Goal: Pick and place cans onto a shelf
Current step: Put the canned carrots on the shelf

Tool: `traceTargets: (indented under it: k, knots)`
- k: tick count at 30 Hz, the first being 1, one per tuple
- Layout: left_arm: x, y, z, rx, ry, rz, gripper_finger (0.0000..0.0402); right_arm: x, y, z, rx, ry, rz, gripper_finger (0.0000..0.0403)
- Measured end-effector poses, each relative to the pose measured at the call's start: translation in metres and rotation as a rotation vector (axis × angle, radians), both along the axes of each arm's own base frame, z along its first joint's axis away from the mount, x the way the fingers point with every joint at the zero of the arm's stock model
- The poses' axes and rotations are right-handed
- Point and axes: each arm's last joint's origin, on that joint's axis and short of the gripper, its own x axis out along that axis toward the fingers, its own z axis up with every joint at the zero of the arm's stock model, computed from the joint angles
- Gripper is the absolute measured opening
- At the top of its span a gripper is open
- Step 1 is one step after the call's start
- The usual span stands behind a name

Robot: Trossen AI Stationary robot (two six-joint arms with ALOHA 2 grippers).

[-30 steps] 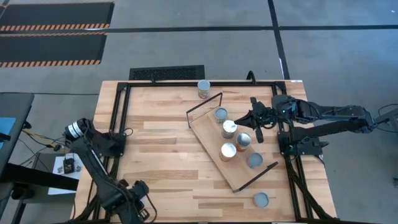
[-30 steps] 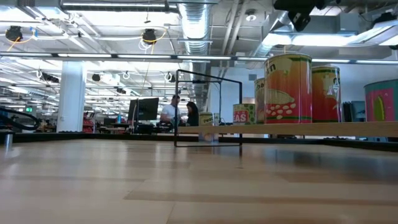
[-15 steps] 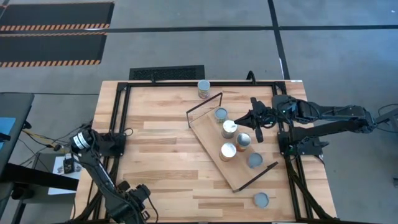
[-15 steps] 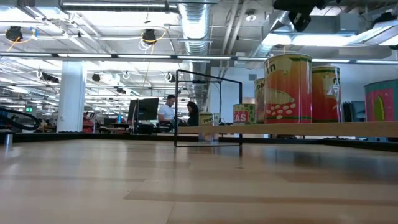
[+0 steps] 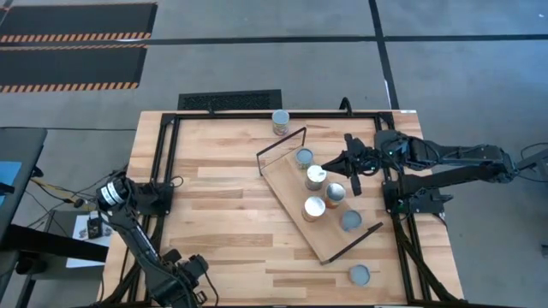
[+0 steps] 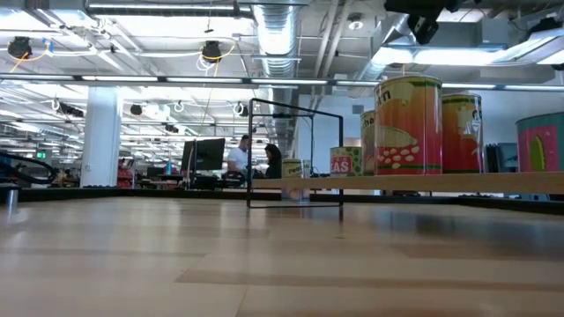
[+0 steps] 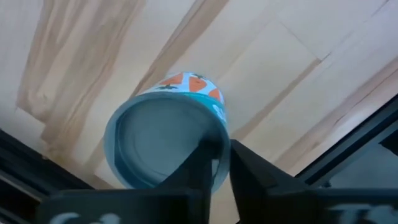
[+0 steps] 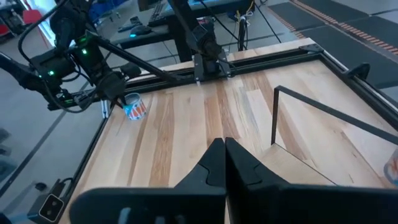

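Two people [image 6: 251, 158] beside monitor [image 6: 209, 154]

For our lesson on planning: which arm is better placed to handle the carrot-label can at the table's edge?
Left. The left hand is right at the carrot-label can, which fills its wrist view. The right hand hangs over the shelf, across the table.
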Motion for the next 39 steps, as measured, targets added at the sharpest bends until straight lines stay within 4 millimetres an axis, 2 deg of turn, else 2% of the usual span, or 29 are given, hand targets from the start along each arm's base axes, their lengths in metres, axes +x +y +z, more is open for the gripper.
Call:
traceTargets:
  k: [3,9,16,19,23,27,32,36,39]
  knots:
    - [0.004,0.003,0.0,0.002,-0.001,-0.015,0.0007,0.001,0.0,0.0,0.005,0.001,-0.002,0.0008]
    - [0.017,0.014,0.002,-0.001,-0.012,-0.044,0.0004,0.005,0.0,-0.002,0.027,0.006,-0.007,0.0008]
    - [0.039,0.037,0.018,-0.013,-0.094,-0.067,0.0002,0.009,0.001,-0.004,0.051,0.018,-0.005,0.0008]
    - [0.055,0.051,0.021,-0.008,-0.126,-0.087,0.0002,0.01,0.003,-0.004,0.051,0.014,0.005,0.0008]
    - [0.083,0.083,0.02,0.033,-0.15,-0.069,0.0001,0.011,0.006,-0.004,0.051,0.013,0.019,0.0008]
    - [0.109,0.125,0.016,0.095,-0.176,-0.048,0.0001,0.012,0.007,-0.001,0.049,-0.022,0.027,0.0008]
    - [0.144,0.174,0.013,0.106,-0.296,-0.096,0.0001,0.013,0.007,0.0,0.049,-0.034,0.027,0.0008]
    - [0.16,0.209,0.009,0.119,-0.33,-0.106,0.0001,0.013,0.007,0.0,0.049,-0.034,0.027,0.0008]
    - [0.166,0.227,0.009,0.118,-0.341,-0.126,0.001,0.013,0.007,0.0,0.048,-0.035,0.027,0.0008]
